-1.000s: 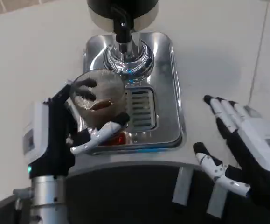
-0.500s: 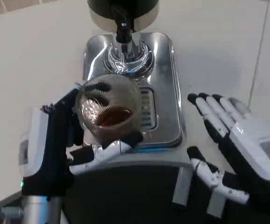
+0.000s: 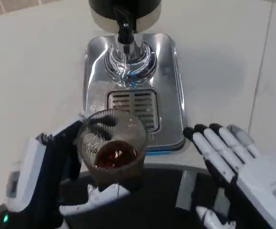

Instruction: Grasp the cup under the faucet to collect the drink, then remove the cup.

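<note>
Since before, your left hand (image 3: 56, 176), holding the cup (image 3: 113, 148), has cleared the faucet (image 3: 125, 33); keep it level. Right hand (image 3: 238, 167) spread wide, empty.

A white table (image 3: 37, 62) is seen — on it is set 1 chrome drink dispenser (image 3: 133, 90), its drip tray toward the robot.

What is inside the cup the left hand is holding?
The clear cup, gripped by the left hand, holds a shallow pool of amber-brown drink at its bottom. The fingers wrapped around its base cover the underside, so what lies beneath it cannot be seen.
</note>
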Tool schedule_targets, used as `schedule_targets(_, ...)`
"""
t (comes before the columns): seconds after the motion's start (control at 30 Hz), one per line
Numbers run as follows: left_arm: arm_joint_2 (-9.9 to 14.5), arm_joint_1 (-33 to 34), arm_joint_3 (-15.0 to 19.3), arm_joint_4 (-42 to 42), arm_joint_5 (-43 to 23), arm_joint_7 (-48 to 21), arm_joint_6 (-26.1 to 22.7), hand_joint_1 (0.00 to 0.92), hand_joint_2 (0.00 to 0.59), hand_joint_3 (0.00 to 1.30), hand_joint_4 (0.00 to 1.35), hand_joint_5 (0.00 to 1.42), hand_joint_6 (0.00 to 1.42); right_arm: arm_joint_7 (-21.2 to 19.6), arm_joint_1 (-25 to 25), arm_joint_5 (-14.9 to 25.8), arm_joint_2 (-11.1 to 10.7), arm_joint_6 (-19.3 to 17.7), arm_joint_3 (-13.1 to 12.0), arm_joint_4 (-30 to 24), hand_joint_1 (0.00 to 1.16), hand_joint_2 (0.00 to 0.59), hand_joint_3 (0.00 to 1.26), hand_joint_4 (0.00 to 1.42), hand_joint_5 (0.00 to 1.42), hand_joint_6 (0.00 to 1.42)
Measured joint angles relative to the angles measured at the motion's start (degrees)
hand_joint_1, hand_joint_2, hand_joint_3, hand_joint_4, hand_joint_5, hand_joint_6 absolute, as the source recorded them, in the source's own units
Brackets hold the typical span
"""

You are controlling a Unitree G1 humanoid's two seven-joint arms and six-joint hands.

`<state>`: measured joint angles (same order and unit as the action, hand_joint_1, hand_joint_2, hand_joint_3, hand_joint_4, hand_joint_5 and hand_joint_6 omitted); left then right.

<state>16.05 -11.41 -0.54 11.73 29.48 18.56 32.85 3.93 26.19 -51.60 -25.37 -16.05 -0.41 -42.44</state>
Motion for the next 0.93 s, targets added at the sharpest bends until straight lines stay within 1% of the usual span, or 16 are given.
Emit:
schedule_targets(0.07, 0.0, -0.8, 0.2, 0.6, 0.0, -0.3, 0.2, 0.749, 0.093, 1.25, 1.23, 1.33, 1.42, -0.2, 1.4, -0.3, 0.3, -0.8, -0.3, -0.8, 0.08, 0.575, 0.0, 0.0, 0.0, 0.0)
schedule_targets(0.1, 0.0, -1.4, 0.2, 1.1, 0.0, -0.5, 0.6, 0.748, 0.093, 1.25, 1.23, 1.33, 1.42, -0.4, 2.3, -0.6, 0.6, -1.1, -0.4, -1.4, 0.08, 0.584, 0.0, 0.0, 0.0, 0.0)
schedule_targets(0.23, -0.3, -3.3, 0.3, 3.0, 0.0, -1.1, 2.1, 0.747, 0.094, 1.25, 1.23, 1.33, 1.42, -0.8, 6.1, -1.0, 2.5, -2.6, -1.0, -4.0, 0.08, 0.586, 0.0, 0.0, 0.0, 0.0)
schedule_targets(0.3, -0.4, -3.8, 0.3, 3.3, 0.0, -1.4, 2.4, 0.747, 0.094, 1.25, 1.24, 1.33, 1.42, -0.8, 7.2, -1.1, 2.8, -2.8, -1.4, -4.8, 0.08, 0.586, 0.0, 0.0, 0.0, 0.0)
schedule_targets(0.37, -0.7, -4.9, 0.8, 3.9, 0.0, -1.9, 2.5, 0.744, 0.093, 1.25, 1.25, 1.33, 1.42, -0.9, 10.0, -1.1, 3.5, -4.0, -1.9, -6.6, 0.08, 0.586, 0.0, 0.0, 0.0, 0.0)
schedule_targets(0.43, -1.0, -5.7, 1.1, 4.4, -0.1, -2.1, 2.5, 0.739, 0.097, 1.25, 1.26, 1.33, 1.42, -0.9, 11.3, -1.1, 4.0, -4.6, -2.3, -7.4, 0.08, 0.586, 0.0, 0.0, 0.0, 0.0)
schedule_targets(0.5, -1.4, -6.8, 1.4, 5.2, -0.4, -2.8, 2.7, 0.738, 0.098, 1.25, 1.26, 1.33, 1.42, -1.0, 13.4, -1.1, 4.9, -5.4, -2.8, -8.4, 0.08, 0.586, 0.0, 0.0, 0.0, 0.0)
schedule_targets(0.67, -1.4, -7.1, 2.0, 5.9, -1.1, -4.1, 2.8, 0.737, 0.098, 1.24, 1.26, 1.33, 1.42, -0.9, 14.6, -1.8, 5.3, -7.0, -3.4, -9.9, 0.08, 0.586, 0.0, 0.0, 0.0, 0.0)
schedule_targets(0.8, -1.6, -8.1, 2.6, 7.1, -1.9, -4.6, 3.0, 0.736, 0.098, 1.24, 1.26, 1.33, 1.42, -0.9, 14.9, -2.1, 6.6, -7.7, -3.4, -10.1, 0.08, 0.586, 0.0, 0.0, 0.0, 0.0)
schedule_targets(0.93, -2.5, -8.7, 2.7, 7.3, -1.9, -4.8, 3.0, 0.731, 0.103, 1.24, 1.26, 1.32, 1.42, -0.9, 14.7, -2.4, 7.0, -7.8, -3.4, -10.1, 0.08, 0.586, 0.0, 0.0, 0.0, 0.0)
